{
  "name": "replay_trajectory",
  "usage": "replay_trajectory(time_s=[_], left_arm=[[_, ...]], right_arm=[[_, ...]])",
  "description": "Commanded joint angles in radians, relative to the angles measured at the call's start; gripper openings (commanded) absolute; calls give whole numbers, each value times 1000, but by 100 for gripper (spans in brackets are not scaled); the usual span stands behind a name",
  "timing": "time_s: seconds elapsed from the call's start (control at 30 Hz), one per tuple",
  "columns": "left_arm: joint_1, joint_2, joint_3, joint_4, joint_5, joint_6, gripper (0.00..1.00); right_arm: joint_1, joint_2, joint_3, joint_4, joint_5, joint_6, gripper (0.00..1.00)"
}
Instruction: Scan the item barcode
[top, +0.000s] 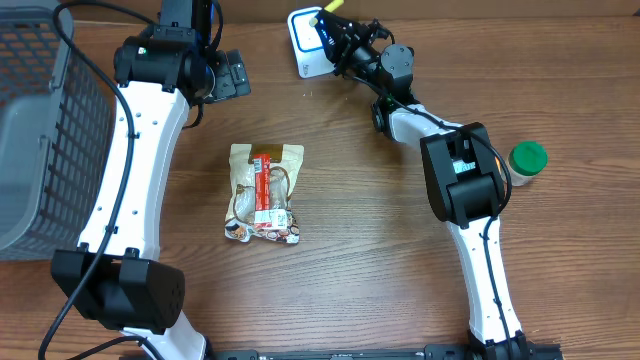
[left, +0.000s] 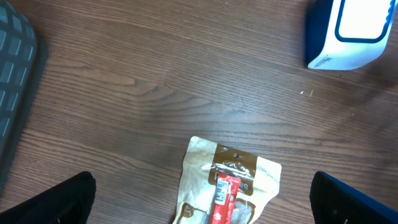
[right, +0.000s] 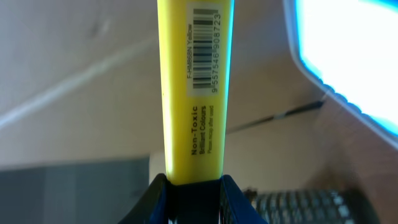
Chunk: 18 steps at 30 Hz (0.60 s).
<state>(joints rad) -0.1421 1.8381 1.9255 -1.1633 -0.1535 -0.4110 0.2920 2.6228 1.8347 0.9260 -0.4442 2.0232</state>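
Observation:
A yellow highlighter (right: 193, 93) lies about level between the jaws of my right gripper (right: 194, 186), which is shut on one end. Its printed barcode (right: 204, 46) faces the wrist camera. In the overhead view the right gripper (top: 338, 28) holds the highlighter (top: 330, 6) over the white-and-blue scanner (top: 305, 45) at the far edge of the table. The scanner's lit face (right: 348, 56) shows at the right of the right wrist view. My left gripper (top: 232, 73) hangs open above the table, with nothing between its dark fingers (left: 62, 202).
A snack pouch (top: 265, 192) with a red stick lies flat mid-table, below the left gripper (left: 208, 202). A grey mesh basket (top: 40, 120) fills the left side. A green-capped jar (top: 527, 162) stands at the right. The scanner (left: 351, 31) sits beyond the pouch (left: 227, 186).

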Motion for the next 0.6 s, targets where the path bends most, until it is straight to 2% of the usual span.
replay_trajectory(time_s=[0.0, 0.13, 0.43, 0.57], left_arm=[[-2, -26, 20, 0, -6, 15, 100], [-2, -26, 20, 0, -6, 15, 100], [-2, -26, 20, 0, -6, 15, 100], [-2, -26, 20, 0, -6, 15, 100]], right_arm=[[-5, -12, 13, -36, 78, 139, 3], [-5, -12, 13, -10, 87, 139, 3], [-6, -12, 13, 377, 106, 139, 3], [-10, -12, 13, 449, 49, 139, 3]])
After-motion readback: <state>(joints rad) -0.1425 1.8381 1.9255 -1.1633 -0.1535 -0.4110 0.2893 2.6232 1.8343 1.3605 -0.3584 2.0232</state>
